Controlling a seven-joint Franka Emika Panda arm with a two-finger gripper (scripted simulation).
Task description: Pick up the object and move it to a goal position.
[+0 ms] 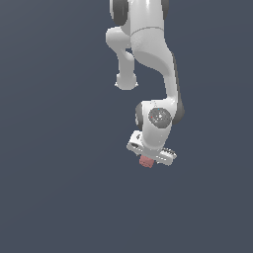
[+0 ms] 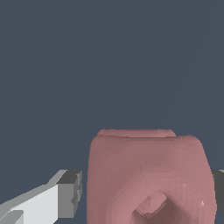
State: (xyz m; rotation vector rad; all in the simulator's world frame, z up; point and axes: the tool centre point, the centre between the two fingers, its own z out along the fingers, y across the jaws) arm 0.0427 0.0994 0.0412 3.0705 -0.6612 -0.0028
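So count-wise it's pretty sparse: one robot arm (image 1: 148, 54), one gripper (image 1: 147, 159), and one object (image 1: 146, 161). That's everything sitting against a flat slate-blue background, no second item anywhere.

The object is a small dusty-pink lump with a matte finish. In the wrist view it fills a big chunk of the picture (image 2: 148, 175): blocky but with rounded corners, bulging sides, a flatter step along its upper edge, and a dimple sunk into the face toward the camera, darker inside than the rest. In the exterior view it's just a little pink block peeking out under the white hand.

Where it is: right between the gripper's fingers, tucked under the wrist at the low end of the arm, a bit to the exterior view's right of center. One finger (image 2: 70, 192) shows clearly in the wrist view, grey pad just beside the lump's side, with only a thin sliver between them. The other finger is barely visible at the far edge, up against the lump. So the jaws look closed around the object, holding it.
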